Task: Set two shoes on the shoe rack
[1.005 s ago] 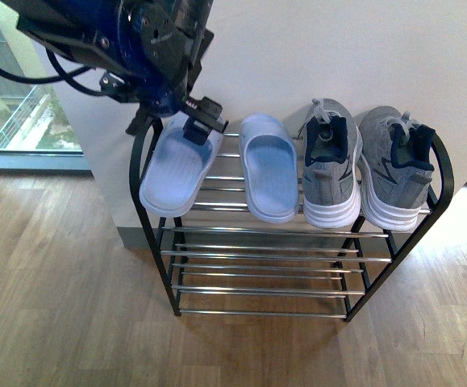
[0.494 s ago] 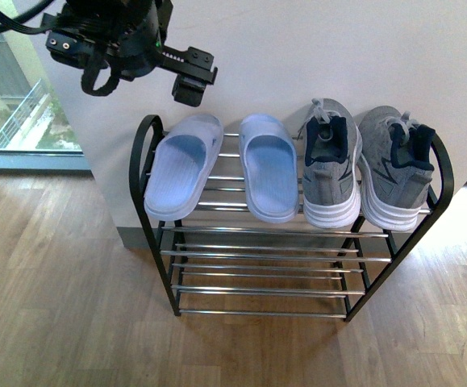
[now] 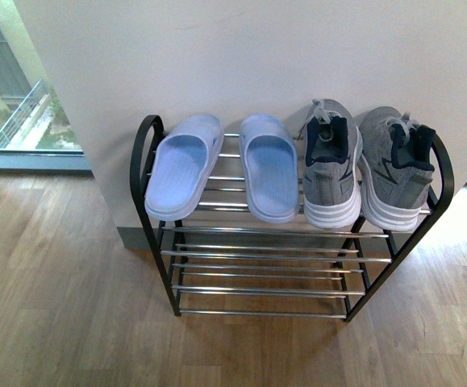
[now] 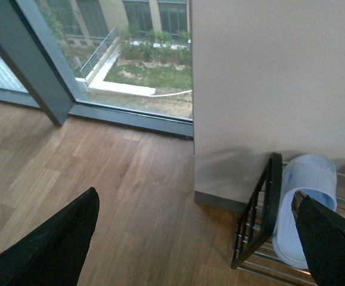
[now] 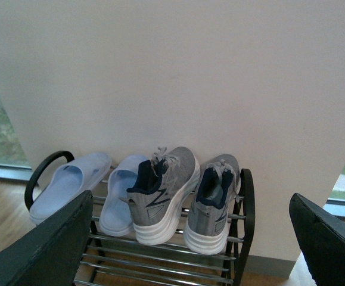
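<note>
The shoe rack (image 3: pixel 147 226) stands against a pale wall; black arched sides, chrome bars. On its top tier lie two pale blue slides (image 3: pixel 183 165) (image 3: pixel 268 165) on the left and two grey sneakers (image 3: pixel 331 165) (image 3: pixel 394 165) on the right. No gripper shows in the front view. My left gripper (image 4: pixel 196 238) is open and empty, above the floor beside the rack's left end (image 4: pixel 272 196), near one slide (image 4: pixel 300 205). My right gripper (image 5: pixel 190 241) is open and empty, facing the rack (image 5: pixel 245 196), the sneakers (image 5: pixel 163 190) (image 5: pixel 211 202) and slides (image 5: pixel 68 185) (image 5: pixel 117 196).
Wooden plank floor (image 3: pixel 56 282) surrounds the rack. A floor-to-ceiling window (image 3: pixel 15 97) is at the left; it also shows in the left wrist view (image 4: pixel 130 53). The rack's lower tiers (image 3: pixel 261 278) hold nothing.
The left arm, over the left slide a second ago, lifted up and away and has left the front view. The slide stays on the top tier. Other shoes have not moved.
</note>
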`<state>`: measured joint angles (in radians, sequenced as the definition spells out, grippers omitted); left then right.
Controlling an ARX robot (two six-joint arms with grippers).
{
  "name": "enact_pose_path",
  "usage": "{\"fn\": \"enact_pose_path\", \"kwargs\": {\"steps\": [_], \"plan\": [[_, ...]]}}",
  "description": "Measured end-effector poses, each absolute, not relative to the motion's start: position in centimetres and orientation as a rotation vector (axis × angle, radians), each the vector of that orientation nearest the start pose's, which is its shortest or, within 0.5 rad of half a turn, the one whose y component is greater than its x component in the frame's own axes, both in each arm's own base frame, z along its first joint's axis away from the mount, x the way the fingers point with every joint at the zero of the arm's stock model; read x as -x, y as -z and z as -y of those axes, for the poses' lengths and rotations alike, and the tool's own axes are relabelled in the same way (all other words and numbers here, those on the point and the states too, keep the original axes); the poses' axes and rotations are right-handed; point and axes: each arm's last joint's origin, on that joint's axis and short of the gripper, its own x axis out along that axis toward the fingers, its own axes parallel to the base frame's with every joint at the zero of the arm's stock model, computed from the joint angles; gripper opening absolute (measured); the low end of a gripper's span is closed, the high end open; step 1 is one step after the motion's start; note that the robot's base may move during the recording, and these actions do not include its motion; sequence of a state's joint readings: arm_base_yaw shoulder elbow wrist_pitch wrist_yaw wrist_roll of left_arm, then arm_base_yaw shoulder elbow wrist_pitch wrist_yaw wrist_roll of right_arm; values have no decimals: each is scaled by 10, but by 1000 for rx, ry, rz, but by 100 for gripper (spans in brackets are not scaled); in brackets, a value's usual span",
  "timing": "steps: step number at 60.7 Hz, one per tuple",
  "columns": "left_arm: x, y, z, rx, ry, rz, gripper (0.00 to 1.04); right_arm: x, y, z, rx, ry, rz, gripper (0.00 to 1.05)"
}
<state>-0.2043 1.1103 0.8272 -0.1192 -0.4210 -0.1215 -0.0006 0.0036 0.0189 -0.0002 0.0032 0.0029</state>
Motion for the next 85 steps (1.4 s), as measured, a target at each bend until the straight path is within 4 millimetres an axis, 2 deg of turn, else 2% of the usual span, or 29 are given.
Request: {"fn": "enact_pose_path", "kwargs": {"steps": [8,17,21,29,31,36,40,46,52,60,85], "plan": [[-194,-301,16,36,-269,-323,95,-97,-170,0,-3,3,15,95],[-149,-301,2,104,-262,-294,95,-97,-170,0,-3,4,15,95],[-140,-300,-1,124,-266,-277,95,-97,-170,0,-3,3,15,95],[-136,-303,-1,139,-256,-252,95,-97,-170,0,-3,3,15,95],[-136,-302,-1,131,-190,-199,91,-97,-170,0,-3,3,15,95],[-135,-287,0,80,-33,-60,76,-97,-170,0,-3,4,15,95],[-132,-274,1,51,6,-9,66,-97,-170,0,-3,4,15,95],[-128,-259,1,28,5,6,51,-97,-170,0,-3,4,15,95],[-124,-236,0,16,1,-6,26,-97,-170,0,-3,3,15,95],[-119,-219,0,13,3,-5,1,-97,-170,0,-3,4,15,95],[-111,-190,0,9,2,2,1,-97,-170,0,-3,3,15,95]]}}
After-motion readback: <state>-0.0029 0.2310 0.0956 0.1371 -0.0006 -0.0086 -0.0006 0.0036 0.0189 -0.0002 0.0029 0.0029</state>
